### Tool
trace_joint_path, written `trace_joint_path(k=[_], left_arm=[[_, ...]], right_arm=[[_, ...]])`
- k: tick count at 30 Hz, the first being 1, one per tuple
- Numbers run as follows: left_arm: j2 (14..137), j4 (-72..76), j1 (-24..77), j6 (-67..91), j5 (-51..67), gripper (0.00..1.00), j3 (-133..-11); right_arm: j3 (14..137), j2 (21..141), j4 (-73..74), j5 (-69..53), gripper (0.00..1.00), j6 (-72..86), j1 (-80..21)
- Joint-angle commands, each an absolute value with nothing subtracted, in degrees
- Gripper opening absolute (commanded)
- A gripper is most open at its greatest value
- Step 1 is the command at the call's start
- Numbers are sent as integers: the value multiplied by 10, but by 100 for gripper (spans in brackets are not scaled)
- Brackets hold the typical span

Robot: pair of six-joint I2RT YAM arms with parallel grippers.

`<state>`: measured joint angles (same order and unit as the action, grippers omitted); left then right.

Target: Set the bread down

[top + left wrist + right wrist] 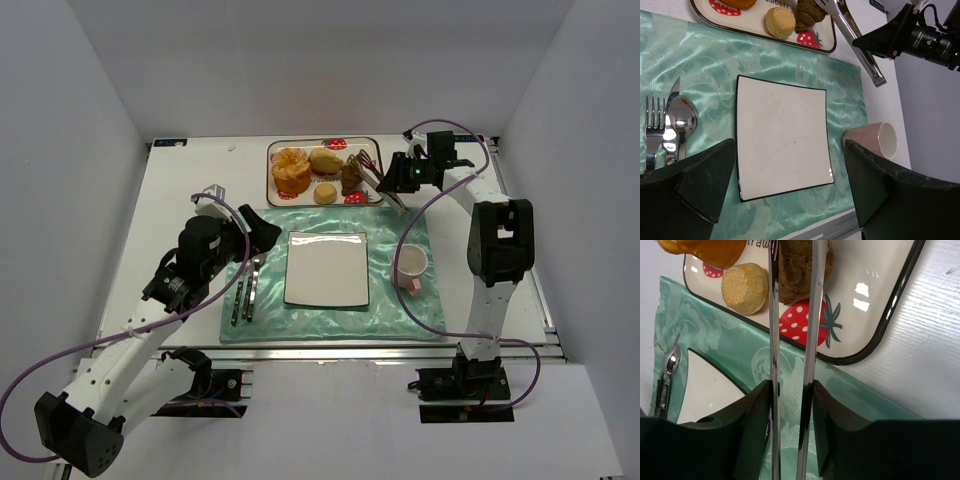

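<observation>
Bread [809,14] — on "berry"-lettered tray [826,35]

Square white plate [326,268] on green mat [330,325], between cutlery [245,290] and pink cup [411,264].

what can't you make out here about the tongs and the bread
- Whether the tongs pinch the bread: the right wrist view cuts the tips off at its top edge; the top view is too small.
- The bread's upper part: cut by the top edge in both wrist views.
- The cutlery handles: left wrist view, hidden behind the left gripper.
</observation>
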<state>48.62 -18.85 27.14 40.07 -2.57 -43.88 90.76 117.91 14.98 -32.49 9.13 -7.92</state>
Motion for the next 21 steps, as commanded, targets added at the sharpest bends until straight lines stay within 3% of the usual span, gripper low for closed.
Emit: trace_joint_path(k=[1, 10, 21], left_arm=[[475, -184, 273, 400, -25, 98, -454], [474, -181, 273, 400, -23, 98, -454], [470, -177, 273, 402, -23, 98, -452]], right_arm=[[914, 1155, 129, -353, 40, 110, -71], [916, 1121, 93, -416, 31, 174, -59], [916, 1085, 67, -456, 28, 218, -57]])
